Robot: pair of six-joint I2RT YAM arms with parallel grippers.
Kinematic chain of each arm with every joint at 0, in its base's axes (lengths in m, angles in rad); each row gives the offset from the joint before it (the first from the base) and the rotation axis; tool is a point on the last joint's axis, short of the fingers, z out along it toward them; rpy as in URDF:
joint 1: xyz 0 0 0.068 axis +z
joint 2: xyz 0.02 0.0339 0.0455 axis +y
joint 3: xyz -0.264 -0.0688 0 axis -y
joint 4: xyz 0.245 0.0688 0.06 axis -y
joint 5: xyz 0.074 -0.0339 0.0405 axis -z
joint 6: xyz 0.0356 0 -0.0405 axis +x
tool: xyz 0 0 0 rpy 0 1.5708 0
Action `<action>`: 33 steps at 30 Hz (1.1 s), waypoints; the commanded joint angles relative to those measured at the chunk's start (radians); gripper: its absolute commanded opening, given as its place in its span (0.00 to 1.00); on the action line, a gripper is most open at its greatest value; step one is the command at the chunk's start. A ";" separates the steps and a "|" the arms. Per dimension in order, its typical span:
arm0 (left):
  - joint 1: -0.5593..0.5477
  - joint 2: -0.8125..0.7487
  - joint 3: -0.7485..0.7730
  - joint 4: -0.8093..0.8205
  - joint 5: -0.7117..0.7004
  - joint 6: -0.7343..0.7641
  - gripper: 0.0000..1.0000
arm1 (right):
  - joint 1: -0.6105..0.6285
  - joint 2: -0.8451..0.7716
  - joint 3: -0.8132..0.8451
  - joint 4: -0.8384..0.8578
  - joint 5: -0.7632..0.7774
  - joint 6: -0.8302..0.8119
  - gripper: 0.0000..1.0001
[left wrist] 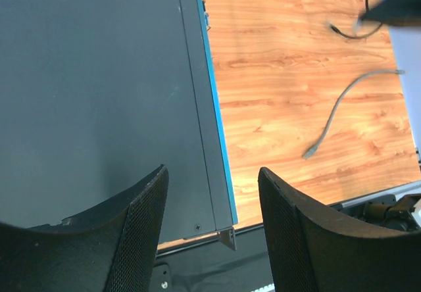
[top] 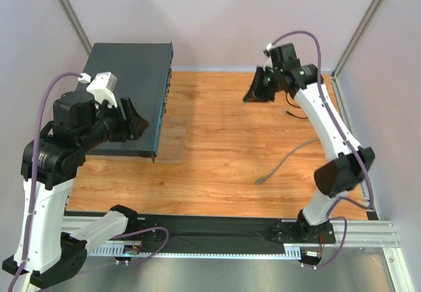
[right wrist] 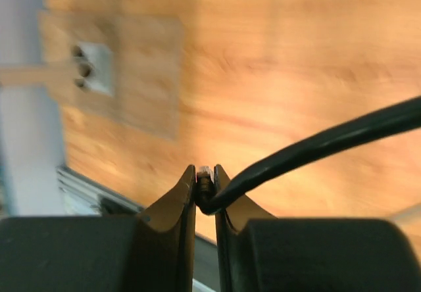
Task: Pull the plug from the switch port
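right gripper clamped tight on the plug, black cable trailed off to its right | left gripper hung wide open, empty, switch edge below its fingers

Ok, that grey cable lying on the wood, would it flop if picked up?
Probably floppy: the grey cable lies in a loose curve. Likely light, being thin. Its free plug end would probably dangle.

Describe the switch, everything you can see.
The switch is a flat dark grey-teal metal box, lid up, at the table's far left. Its thin blue-edged front face, with small ports, faces the table's middle. No cable runs to it. The left pincer hangs open over its near front corner, contact unclear.
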 commanded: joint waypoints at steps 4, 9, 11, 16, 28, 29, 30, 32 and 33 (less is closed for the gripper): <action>0.005 -0.001 0.015 0.050 0.017 0.019 0.65 | -0.008 -0.193 -0.453 -0.194 -0.008 -0.184 0.02; 0.005 0.016 0.044 0.039 0.023 0.020 0.65 | -0.008 -0.252 -0.725 -0.080 -0.042 -0.153 0.02; 0.005 0.021 0.053 0.029 0.024 0.020 0.65 | -0.010 -0.238 -0.769 -0.071 -0.044 -0.147 0.03; 0.005 0.016 0.067 0.027 0.020 0.014 0.65 | -0.010 -0.229 -0.803 -0.095 0.077 -0.136 0.25; 0.005 0.015 0.061 0.016 0.015 -0.015 0.64 | 0.123 -0.252 -0.528 -0.244 0.067 -0.077 0.63; 0.005 0.013 0.057 0.015 0.012 -0.021 0.64 | 0.148 -0.241 -0.483 -0.243 0.058 -0.058 0.62; 0.005 0.006 0.050 0.018 0.009 -0.023 0.64 | 0.157 -0.209 -0.375 -0.229 0.041 -0.013 0.60; 0.005 -0.005 0.035 0.019 0.000 -0.027 0.63 | 0.182 -0.166 -0.255 -0.223 0.053 0.050 0.56; 0.005 -0.007 0.033 0.021 -0.002 -0.029 0.63 | 0.189 -0.146 -0.201 -0.207 0.062 0.108 0.52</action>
